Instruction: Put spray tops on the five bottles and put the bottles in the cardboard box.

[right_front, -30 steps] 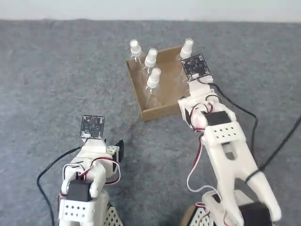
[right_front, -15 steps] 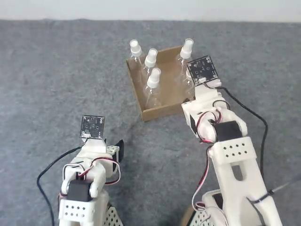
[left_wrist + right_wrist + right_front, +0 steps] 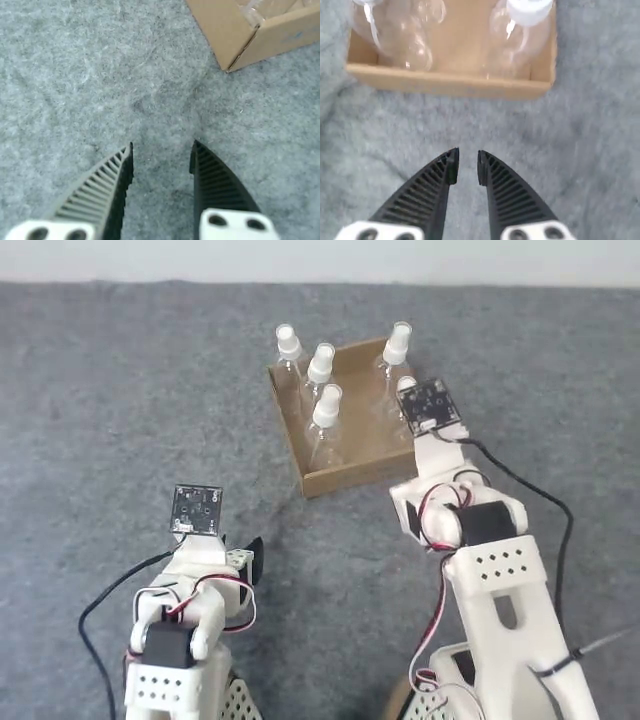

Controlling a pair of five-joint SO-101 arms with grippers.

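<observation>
Right arm (image 3: 495, 580) drawn back from the cardboard box (image 3: 345, 478) over the last second, its wrist now above the box's near wall rather than over the interior. Right gripper (image 3: 466, 161) just outside that near wall, above the carpet (image 3: 120, 390), fingertips almost together with a narrow gap, nothing held. Left gripper (image 3: 161, 152) unmoved off the box's near-left corner, jaws well apart and empty.

Inside the box: bottles (image 3: 322, 435) upright, each fitted with a spray top (image 3: 329, 394). Four plainly countable from above. A fifth bottle (image 3: 404, 386) apparently at the box's right side, largely hidden behind the right wrist camera (image 3: 432, 405).

Taken together, suggests a release just completed and the last bottle delivered. Judged close to finished, pending a clear count of five within the box walls.
</observation>
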